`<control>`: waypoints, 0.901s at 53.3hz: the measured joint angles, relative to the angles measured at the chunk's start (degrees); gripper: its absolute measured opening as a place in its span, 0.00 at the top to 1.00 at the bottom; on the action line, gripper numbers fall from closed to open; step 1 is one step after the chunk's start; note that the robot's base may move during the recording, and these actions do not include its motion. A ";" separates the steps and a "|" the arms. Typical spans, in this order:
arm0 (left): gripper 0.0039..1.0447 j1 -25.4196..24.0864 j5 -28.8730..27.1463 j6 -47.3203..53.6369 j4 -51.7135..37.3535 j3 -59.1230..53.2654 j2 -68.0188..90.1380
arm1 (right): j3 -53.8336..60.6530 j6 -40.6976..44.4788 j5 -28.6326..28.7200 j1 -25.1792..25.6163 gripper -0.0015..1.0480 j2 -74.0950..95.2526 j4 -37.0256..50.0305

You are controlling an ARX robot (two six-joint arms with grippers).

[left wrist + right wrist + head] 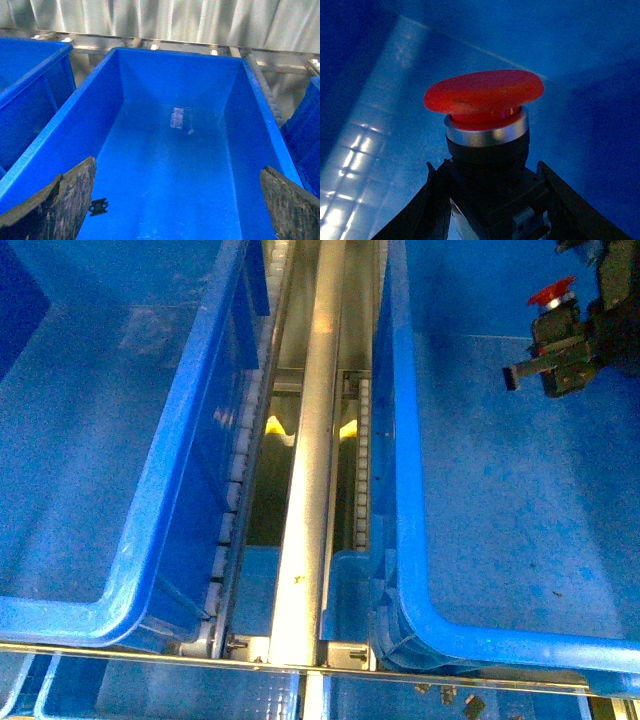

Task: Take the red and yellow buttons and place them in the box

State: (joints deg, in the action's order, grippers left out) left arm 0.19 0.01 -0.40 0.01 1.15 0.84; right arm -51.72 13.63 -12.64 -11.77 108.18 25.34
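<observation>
Right gripper [572,345] is clamped on the red button [484,92] by its black body, cap clear beyond the fingers. The box [405,490] lies beneath it, seemingly ready for release. Left gripper [177,170] gapes wide, empty.

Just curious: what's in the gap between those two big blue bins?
A long silvery metal bar runs between the left bin and right bin, seen in the front view.
</observation>
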 joint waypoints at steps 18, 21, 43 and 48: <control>0.07 0.00 0.00 0.00 0.00 0.00 0.00 | -9.09 -10.82 -3.48 -2.14 0.62 8.92 -10.21; 0.07 0.00 -0.02 0.00 0.00 0.00 0.00 | -9.73 -11.34 -3.54 -2.45 0.62 9.66 -10.56; 0.07 -0.02 -0.02 0.00 0.00 0.00 0.00 | -9.60 -20.11 -6.56 -3.06 0.62 12.85 -7.04; 0.07 -0.02 -0.02 0.00 0.02 0.00 0.00 | -9.97 -21.20 -6.49 -3.06 0.60 13.27 -7.10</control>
State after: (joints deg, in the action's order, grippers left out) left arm 0.16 -0.01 -0.40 0.03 1.15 0.84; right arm -61.69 -7.57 -19.14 -14.83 121.45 18.24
